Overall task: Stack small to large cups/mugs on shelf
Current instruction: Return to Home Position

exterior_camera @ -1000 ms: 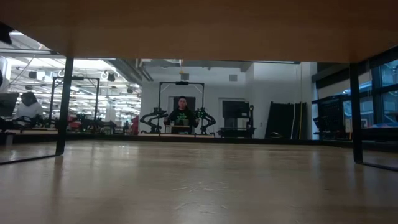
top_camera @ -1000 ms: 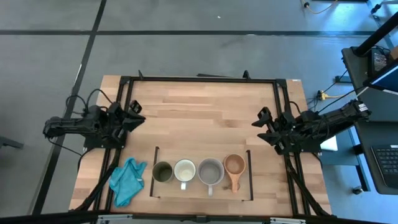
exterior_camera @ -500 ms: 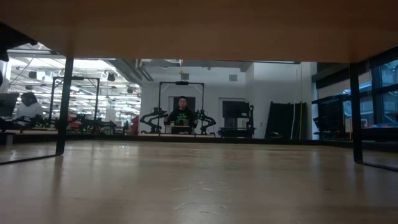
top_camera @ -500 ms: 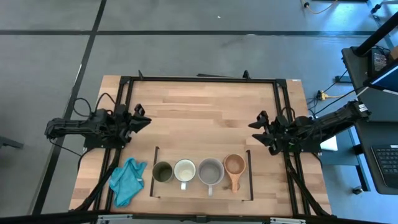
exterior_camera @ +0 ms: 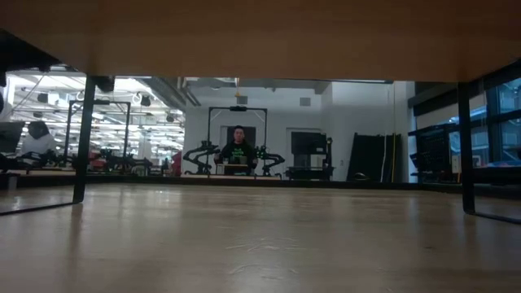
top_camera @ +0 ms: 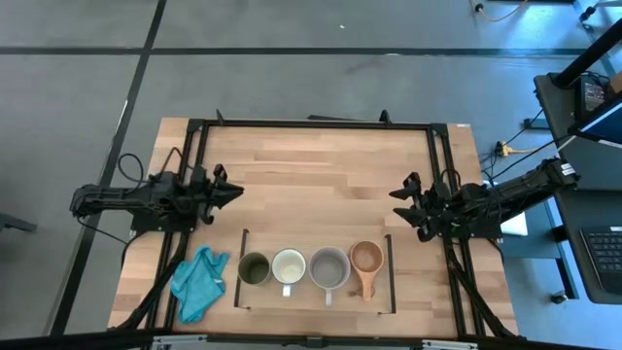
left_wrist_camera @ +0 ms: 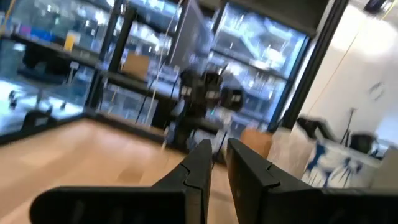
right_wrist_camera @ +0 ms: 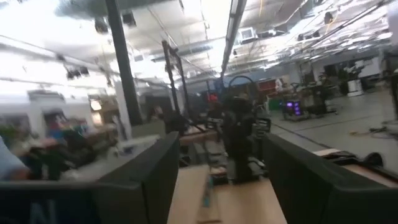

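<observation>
Shelf (top_camera: 309,299) lies on table (top_camera: 321,165) by one long edge, approx midway btwn that edge's corners. 4 vessels stand upright on it in a row, rail to rail: olive-green cup (top_camera: 254,269) by the L rail, then white mug (top_camera: 289,265), grey mug (top_camera: 329,267), and wooden cup (top_camera: 366,257) by the R rail. The handles that show point twd that long table edge. Teal cloth (top_camera: 199,282) sits just outside the shelf's L rail, nr the table corner.

Left gripper (top_camera: 233,192) hangs over table's L short edge. Its fingers (left_wrist_camera: 199,171) are almost pressed together w/ only a thin slit btwn them, holding nothing. Right gripper (top_camera: 398,202) is over the R short edge, fingers (right_wrist_camera: 155,174) about half open, empty.
</observation>
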